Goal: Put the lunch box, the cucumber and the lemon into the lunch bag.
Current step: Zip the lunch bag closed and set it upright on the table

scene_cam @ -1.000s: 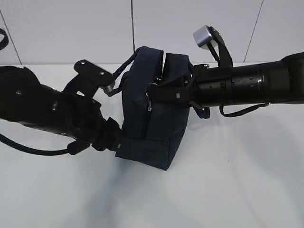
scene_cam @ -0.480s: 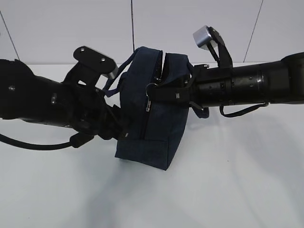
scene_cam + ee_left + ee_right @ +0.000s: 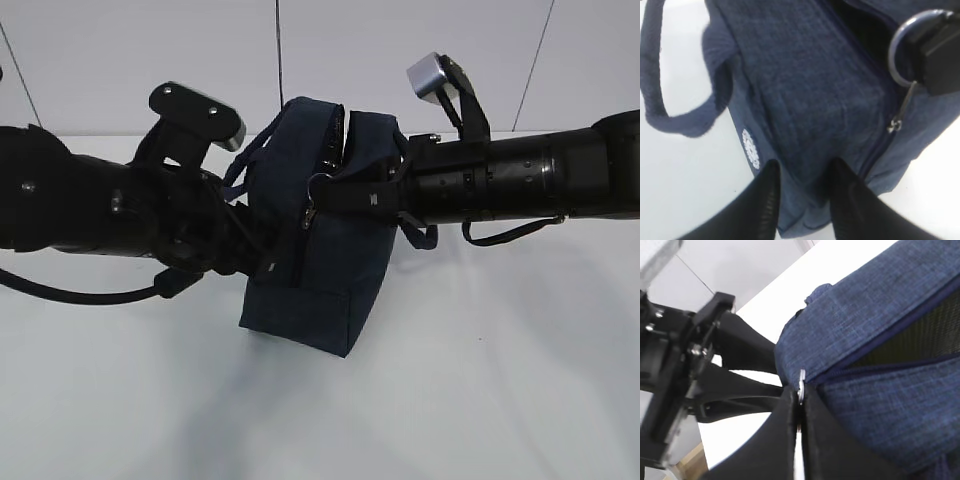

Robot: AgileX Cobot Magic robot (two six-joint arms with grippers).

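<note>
The navy lunch bag [image 3: 325, 250] stands on the white table, its top zipper partly open. My left gripper [image 3: 262, 268] is closing on the bag's lower left end; in the left wrist view the fabric [image 3: 810, 100] sits between the two black fingers [image 3: 767, 195]. My right gripper [image 3: 335, 195] is shut on the metal ring pull [image 3: 314, 192], which shows between its closed jaws in the right wrist view [image 3: 801, 381] and in the left wrist view [image 3: 900, 55]. The lunch box, the cucumber and the lemon are out of view.
The white table [image 3: 480, 380] runs in front of and around the bag. A tiled wall [image 3: 150, 60] stands close behind. A loose bag handle [image 3: 670, 120] hangs on the left side, next to the white logo [image 3: 751, 147].
My left arm has risen and moved in toward the bag, and its gripper is now higher at the bag's left end. The bag's lower left has shifted slightly left. The right arm has stayed put.
</note>
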